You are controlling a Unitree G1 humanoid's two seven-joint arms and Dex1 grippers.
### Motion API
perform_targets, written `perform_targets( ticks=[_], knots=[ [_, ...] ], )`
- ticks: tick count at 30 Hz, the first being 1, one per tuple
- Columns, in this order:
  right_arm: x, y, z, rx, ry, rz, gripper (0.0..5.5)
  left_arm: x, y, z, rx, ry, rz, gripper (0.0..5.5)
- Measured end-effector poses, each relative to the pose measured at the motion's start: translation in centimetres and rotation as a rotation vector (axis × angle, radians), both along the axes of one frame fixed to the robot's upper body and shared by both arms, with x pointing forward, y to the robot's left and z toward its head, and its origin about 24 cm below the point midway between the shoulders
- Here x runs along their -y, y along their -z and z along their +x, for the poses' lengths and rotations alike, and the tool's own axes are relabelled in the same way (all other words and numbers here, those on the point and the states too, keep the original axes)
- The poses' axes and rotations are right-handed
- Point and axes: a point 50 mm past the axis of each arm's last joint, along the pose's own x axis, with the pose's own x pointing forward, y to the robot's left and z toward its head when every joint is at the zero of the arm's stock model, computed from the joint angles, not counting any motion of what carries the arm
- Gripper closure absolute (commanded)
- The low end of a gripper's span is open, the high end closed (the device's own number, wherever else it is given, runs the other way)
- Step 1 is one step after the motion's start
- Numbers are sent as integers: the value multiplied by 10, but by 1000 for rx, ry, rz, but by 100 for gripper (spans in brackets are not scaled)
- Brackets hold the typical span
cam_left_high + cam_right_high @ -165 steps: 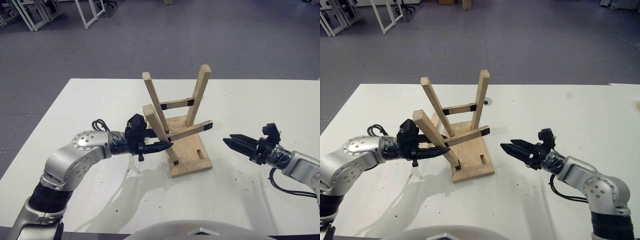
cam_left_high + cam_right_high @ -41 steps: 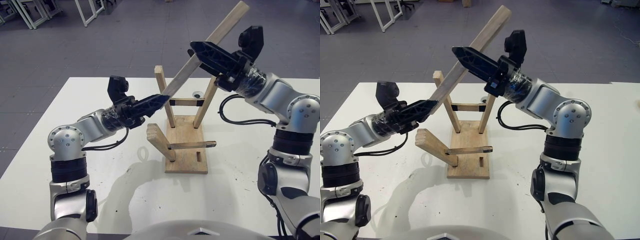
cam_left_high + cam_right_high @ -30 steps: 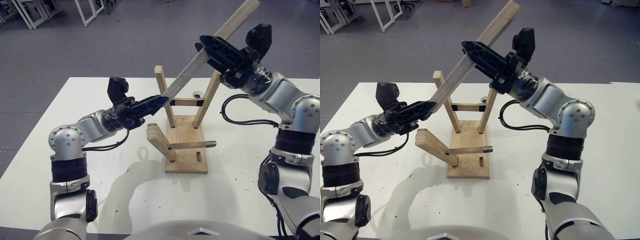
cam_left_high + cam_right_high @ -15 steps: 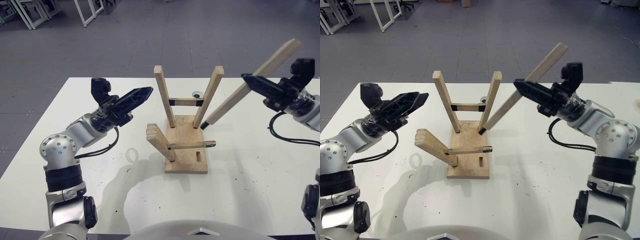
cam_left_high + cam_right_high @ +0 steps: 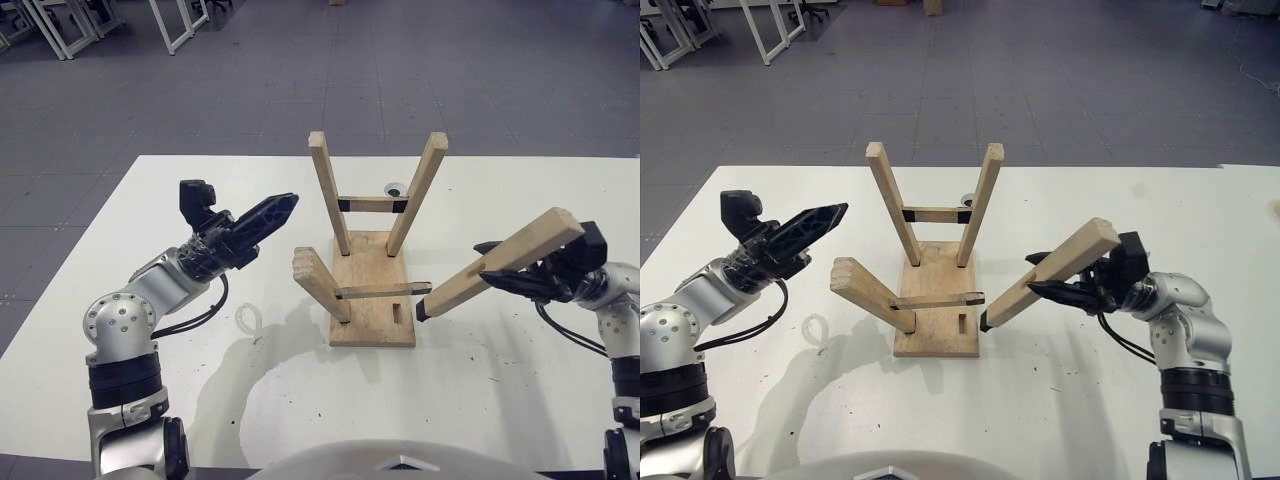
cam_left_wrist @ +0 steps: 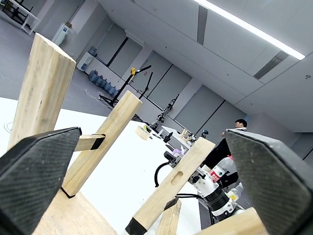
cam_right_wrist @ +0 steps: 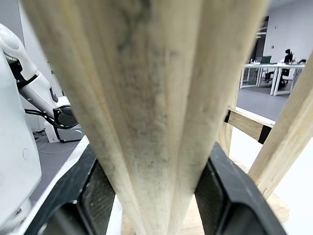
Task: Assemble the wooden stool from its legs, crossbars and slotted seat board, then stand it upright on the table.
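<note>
- Seat board (image 5: pixel 370 326): lies flat near the middle of the table (image 5: pixel 500 400), well apart from every table edge.
- Two upright legs (image 5: pixel 328 195), joined by a crossbar (image 5: pixel 372 204), stand at the board's far end; a third leg (image 5: pixel 318 282) leans at its left edge.
- Right gripper (image 5: pixel 495 265): clamped on a loose leg (image 5: pixel 460 290), held slanted, its dark lower end just beside the board's right edge.
- Left gripper (image 5: pixel 285 205): fingers spread, holding nothing, raised to the left of the stool and apart from it.
</note>
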Motion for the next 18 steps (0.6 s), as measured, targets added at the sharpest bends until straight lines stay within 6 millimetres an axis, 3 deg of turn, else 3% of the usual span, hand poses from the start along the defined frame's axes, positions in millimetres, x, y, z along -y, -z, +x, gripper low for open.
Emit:
perform_targets(
  ticks=[7,18],
  knots=[
    [-21,7,0,37,-26,37,346,3,5,-2,-21,17,3,1],
    [-29,16,-10,92,-51,0,346,4,7,-1,-27,16,14,1]
  ],
)
